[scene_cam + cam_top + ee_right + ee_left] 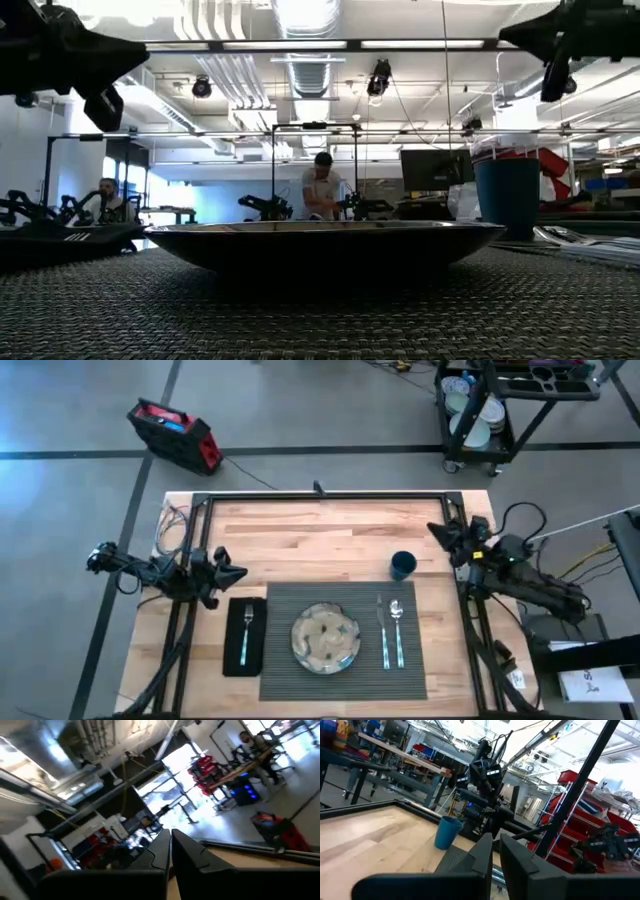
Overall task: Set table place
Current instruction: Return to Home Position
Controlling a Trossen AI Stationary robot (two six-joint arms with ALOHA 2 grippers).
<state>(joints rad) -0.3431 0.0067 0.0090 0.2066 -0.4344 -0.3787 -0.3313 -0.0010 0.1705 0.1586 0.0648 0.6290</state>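
- The placemat (343,688) lay on the bench (300,535), plate (326,637) centred, blue cup (403,565) at its far right corner.
- Left tool (232,572) hung off its left edge, right tool (437,530) beyond the cup; both pinched together, empty.
- Likely step: parking the arms, clear of the cup.

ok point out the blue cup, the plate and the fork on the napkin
blue cup (402,566): high view, on its open top
plate (326,638): high view, on its middle
fork (246,636): high view, on its teal handle
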